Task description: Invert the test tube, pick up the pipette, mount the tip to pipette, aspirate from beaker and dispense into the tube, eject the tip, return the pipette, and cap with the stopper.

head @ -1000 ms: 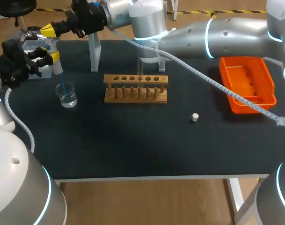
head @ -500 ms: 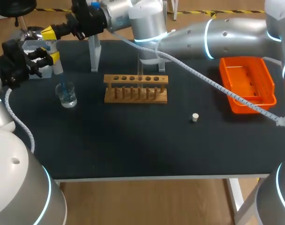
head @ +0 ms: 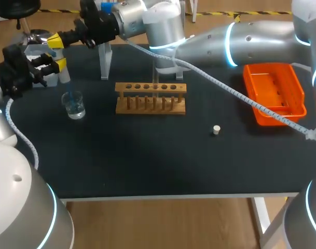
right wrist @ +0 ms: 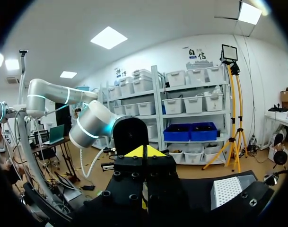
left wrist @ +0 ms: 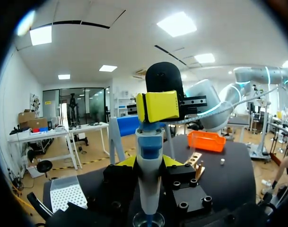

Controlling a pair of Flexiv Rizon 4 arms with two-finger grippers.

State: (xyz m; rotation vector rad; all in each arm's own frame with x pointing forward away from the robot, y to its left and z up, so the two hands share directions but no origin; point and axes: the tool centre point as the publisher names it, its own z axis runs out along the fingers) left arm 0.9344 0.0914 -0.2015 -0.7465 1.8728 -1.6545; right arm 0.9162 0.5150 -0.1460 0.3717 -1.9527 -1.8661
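Clamping pipette (left wrist: pixel 148 142) upright in left gripper (head: pixel 53 63), tip down in beaker (head: pixel 73 105) left of rack (head: pixel 150 97), near table's (head: pixel 147 161) left edge. Holding right gripper (head: pixel 55 39), pinched closed, at pipette's top.

Silver arms, black grippers, yellow tips

The left arm (head: pixel 12 207) and right arm (head: pixel 261 41) are clad in rounded silver-grey shells, ringed at the joints by glowing cyan bands. Left of the wooden rack (head: pixel 150 97), the left gripper (head: pixel 58 64) and right gripper (head: pixel 55 39) are finished in matt black, studded with socket screws and ended in bright yellow tips. A white ribbed cable (head: pixel 235 91) is run along each arm
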